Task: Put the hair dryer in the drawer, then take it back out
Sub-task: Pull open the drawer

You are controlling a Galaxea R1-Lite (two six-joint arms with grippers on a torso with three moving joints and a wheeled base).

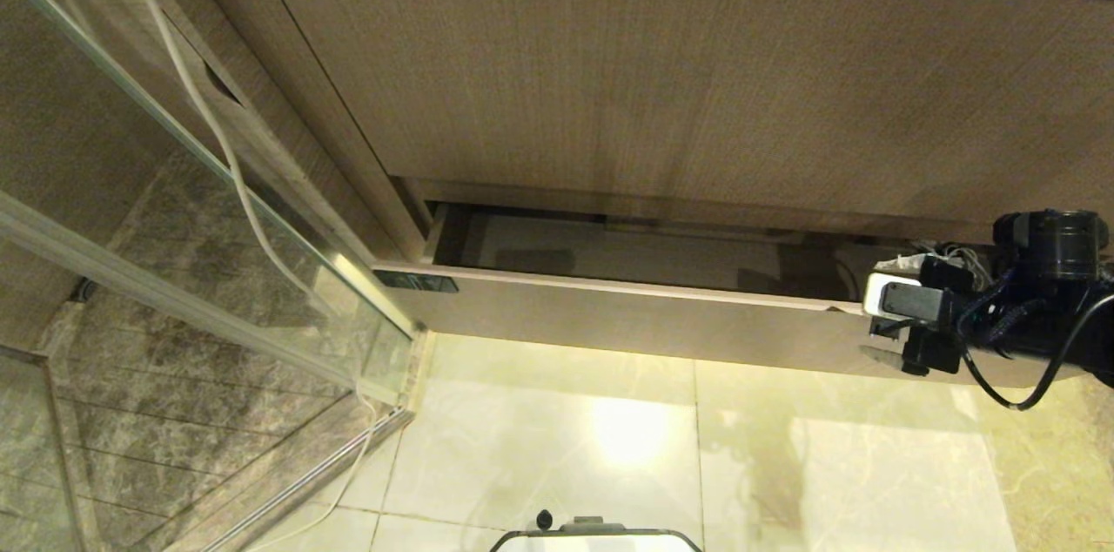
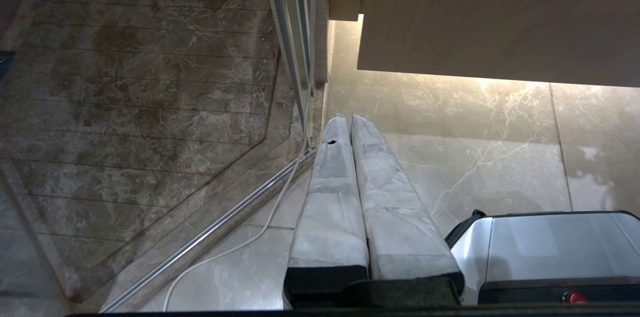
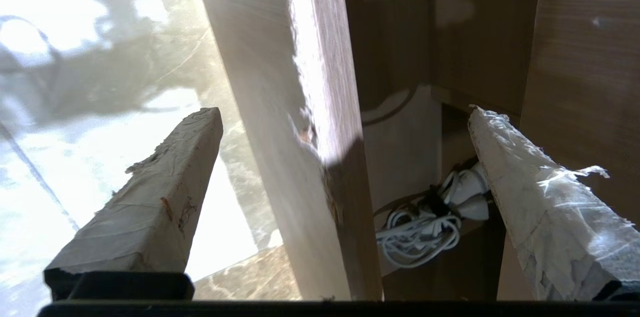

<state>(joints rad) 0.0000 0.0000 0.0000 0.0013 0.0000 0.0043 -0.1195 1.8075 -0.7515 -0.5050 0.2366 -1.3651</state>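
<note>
The right claw [image 3: 345, 157], spread wide astride the drawer front [image 3: 280, 122], could shove it shut or snag the bundled cord [image 3: 420, 232] just inside.

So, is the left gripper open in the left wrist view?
No, the left gripper is shut: its two taped fingers lie pressed side by side above the floor tiles.

R gripper [image 3: 345, 112] is standing wide open, fingers far apart; L gripper [image 2: 350, 122] is hanging parked, fingers pressed together.

Right hand [image 1: 883, 327] at open drawer [image 1: 609, 317]
</note>
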